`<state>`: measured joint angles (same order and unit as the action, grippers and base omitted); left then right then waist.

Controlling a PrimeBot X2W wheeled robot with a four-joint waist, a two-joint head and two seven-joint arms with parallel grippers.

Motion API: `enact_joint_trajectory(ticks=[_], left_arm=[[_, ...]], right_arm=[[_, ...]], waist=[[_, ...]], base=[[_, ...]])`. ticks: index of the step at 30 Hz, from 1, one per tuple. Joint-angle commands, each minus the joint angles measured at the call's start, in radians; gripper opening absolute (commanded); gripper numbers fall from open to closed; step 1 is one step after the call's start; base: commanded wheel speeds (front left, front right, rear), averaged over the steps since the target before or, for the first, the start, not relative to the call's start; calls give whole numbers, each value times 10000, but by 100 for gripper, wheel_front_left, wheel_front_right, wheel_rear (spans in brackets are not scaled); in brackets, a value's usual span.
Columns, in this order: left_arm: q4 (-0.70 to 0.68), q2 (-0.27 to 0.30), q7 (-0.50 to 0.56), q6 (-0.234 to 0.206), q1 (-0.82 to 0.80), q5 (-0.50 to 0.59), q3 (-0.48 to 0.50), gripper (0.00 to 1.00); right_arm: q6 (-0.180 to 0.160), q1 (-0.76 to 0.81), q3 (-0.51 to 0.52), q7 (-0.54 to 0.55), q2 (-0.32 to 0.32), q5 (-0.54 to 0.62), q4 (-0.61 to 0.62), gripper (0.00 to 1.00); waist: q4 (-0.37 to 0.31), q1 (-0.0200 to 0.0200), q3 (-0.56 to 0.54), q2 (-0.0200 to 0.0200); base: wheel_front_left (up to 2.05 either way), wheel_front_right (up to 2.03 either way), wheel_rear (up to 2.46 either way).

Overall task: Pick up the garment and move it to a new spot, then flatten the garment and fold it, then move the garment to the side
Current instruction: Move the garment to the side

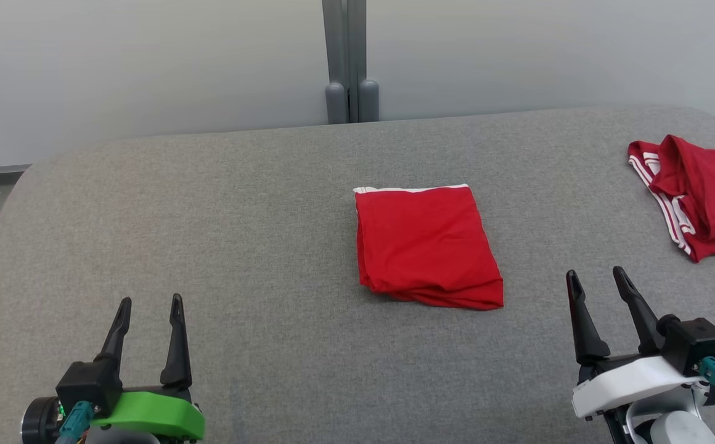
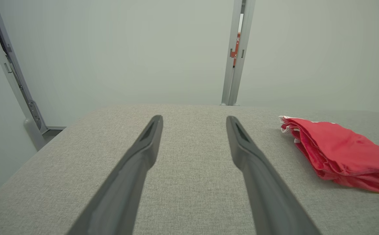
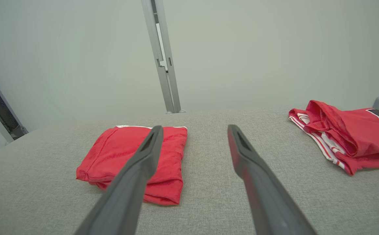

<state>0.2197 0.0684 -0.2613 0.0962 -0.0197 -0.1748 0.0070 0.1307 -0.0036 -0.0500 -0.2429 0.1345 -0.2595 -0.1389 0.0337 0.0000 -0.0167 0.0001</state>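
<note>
Facing right wrist: garment (image 3: pixel 111 153), numbered jersey (image 3: pixel 356 133).

A table (image 1: pixel 253 234) covered in grey woven fabric (its far corners rounded) takes up the foreground. Behind it stand pale, matte wall panels (image 1: pixel 148 61), joined by a grey metal post (image 1: pixel 345 55). The light is soft and even.

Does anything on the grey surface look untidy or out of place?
The folded red garment lies fairly neat in the middle. The red jersey at the far right edge is bunched and uneven.
</note>
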Motion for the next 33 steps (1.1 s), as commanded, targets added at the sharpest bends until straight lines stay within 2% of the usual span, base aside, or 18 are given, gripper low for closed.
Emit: enact_joint_trajectory(ticks=[1,33], left_arm=[[-48,52,26,-57,187,-34,6,100],[-122,258,138,-265,252,-325,-206,100]], right_arm=[[0,144,17,35,-18,87,64,100],[0,3,-38,139,-65,109,-54,100]], waist=[[8,0,-3,-1],[101,0,-4,-1]], base=[[0,0,0],[0,0,0]])
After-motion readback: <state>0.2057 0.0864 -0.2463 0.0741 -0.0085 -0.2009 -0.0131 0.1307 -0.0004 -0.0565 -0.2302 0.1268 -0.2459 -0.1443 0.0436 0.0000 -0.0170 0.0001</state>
